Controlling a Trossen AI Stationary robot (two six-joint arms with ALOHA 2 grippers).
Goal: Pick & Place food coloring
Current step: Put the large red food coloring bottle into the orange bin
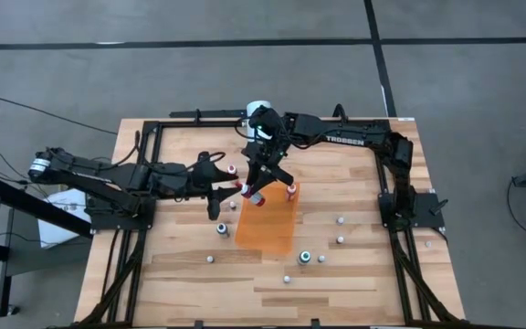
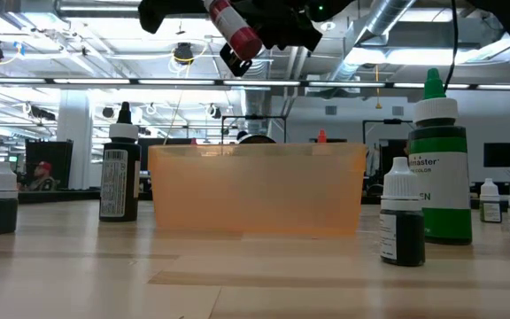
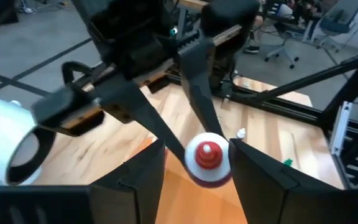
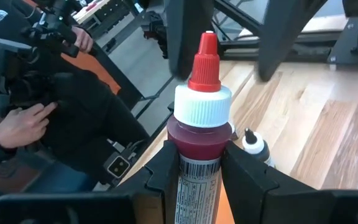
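Orange and translucent, the bin (image 1: 265,219) sits mid-table as the largest thing in play, and through its wall in the low view I can make out nothing definite inside it. Above its far-left corner the right gripper (image 4: 199,160) is clamped on 1 red-capped food coloring bottle (image 4: 199,121), while the left gripper (image 3: 194,163) stands part-open around that same bottle's tip, so I judge this a handover between arms. Next comes a lowering into the bin and a release; other small bottles (image 1: 340,219) dot the wooden table (image 1: 354,274).
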